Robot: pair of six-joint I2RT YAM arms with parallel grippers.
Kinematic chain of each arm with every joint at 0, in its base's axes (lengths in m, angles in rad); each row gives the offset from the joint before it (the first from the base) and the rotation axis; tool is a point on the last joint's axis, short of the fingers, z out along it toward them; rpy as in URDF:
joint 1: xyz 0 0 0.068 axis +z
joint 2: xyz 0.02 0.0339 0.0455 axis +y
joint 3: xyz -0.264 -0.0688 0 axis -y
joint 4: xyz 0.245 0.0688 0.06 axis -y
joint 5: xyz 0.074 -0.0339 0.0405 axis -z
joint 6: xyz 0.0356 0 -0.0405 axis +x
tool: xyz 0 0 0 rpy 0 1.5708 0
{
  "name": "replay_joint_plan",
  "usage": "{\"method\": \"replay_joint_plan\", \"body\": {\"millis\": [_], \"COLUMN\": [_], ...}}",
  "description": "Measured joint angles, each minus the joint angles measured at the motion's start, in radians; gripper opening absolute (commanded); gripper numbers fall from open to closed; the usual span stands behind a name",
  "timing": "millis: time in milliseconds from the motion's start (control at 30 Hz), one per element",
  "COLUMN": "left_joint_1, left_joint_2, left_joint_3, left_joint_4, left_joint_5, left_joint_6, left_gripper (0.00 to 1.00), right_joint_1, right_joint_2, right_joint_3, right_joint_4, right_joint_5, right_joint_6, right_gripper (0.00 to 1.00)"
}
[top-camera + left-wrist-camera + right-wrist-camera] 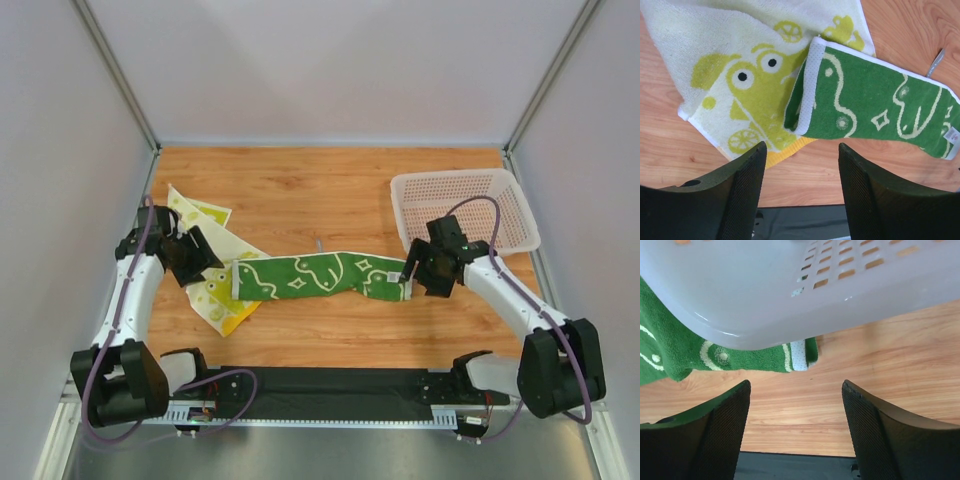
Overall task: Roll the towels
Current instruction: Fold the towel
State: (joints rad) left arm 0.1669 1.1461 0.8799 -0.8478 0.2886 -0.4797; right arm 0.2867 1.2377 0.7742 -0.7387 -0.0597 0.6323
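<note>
The dark green towel lies as a long folded strip across the middle of the table. Its left end overlaps the cream-yellow towel, which lies spread at the left. My left gripper is open and empty, hovering above the cream towel near the green towel's left end. In the left wrist view both the green towel and the cream towel lie beyond the open gripper. My right gripper is open and empty just off the green towel's right end; bare wood lies between its jaws.
A white perforated basket stands at the back right, its wall close above the right gripper. A small grey metal piece lies behind the green towel. A black strip runs along the near edge. Walls enclose the table.
</note>
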Motion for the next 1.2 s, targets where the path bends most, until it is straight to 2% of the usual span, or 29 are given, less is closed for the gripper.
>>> {"method": "replay_joint_plan", "body": {"millis": [167,333,467,667,900,1200], "left_joint_1": [-0.046,-0.146,-0.188,-0.203,-0.213,-0.219], "left_joint_2": [-0.010,-0.048,-0.079,-0.088,-0.086,-0.058], "left_joint_3": [0.000,0.000,0.000,-0.001,-0.002,-0.002], "left_joint_4": [-0.006,-0.016,-0.032,-0.039,-0.039,-0.038], "left_joint_5": [-0.028,-0.058,-0.068,-0.079,-0.080,-0.062], "left_joint_6": [-0.003,-0.016,-0.023,-0.031,-0.030,-0.029], "left_gripper": [0.66,0.66,0.66,0.66,0.66,0.65], "right_joint_1": [-0.020,-0.134,-0.222,-0.300,-0.436,-0.550], "right_joint_2": [0.002,0.023,0.100,0.237,0.373,0.539], "right_joint_3": [0.053,0.087,0.151,0.270,0.447,0.674], "right_joint_4": [-0.035,-0.034,-0.037,-0.034,-0.042,-0.088], "right_joint_5": [0.056,0.059,0.051,0.042,0.042,0.059], "right_joint_6": [-0.022,-0.053,-0.075,-0.088,-0.124,-0.144], "right_gripper": [0.73,0.72,0.70,0.68,0.61,0.59]}}
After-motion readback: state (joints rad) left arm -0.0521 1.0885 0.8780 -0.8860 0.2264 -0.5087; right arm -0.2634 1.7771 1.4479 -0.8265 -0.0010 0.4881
